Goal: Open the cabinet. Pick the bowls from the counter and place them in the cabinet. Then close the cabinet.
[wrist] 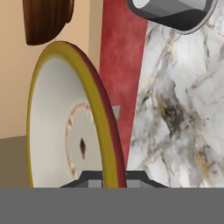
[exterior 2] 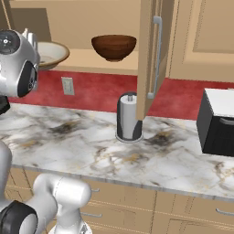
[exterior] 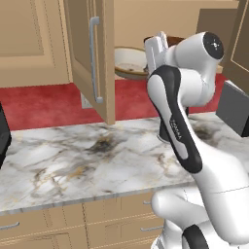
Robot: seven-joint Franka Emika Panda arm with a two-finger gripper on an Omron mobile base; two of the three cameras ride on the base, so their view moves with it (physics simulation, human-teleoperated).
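We had the hand [wrist: 109, 179] pinched tight on the rim of the cream bowl [wrist: 65, 127], which was still held at the front of the cabinet [exterior: 90, 63] shelf beside the wooden bowl [exterior 2: 114, 47]. We judged that pulling out while clamped could drag it off onto the counter [exterior: 73, 155]. Both bowls faced mouth up, round, with no long axis.

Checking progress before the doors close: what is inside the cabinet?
Only the wooden bowl sits on the cabinet shelf; the cream bowl is still held by the gripper. The arm hides part of the cream one.
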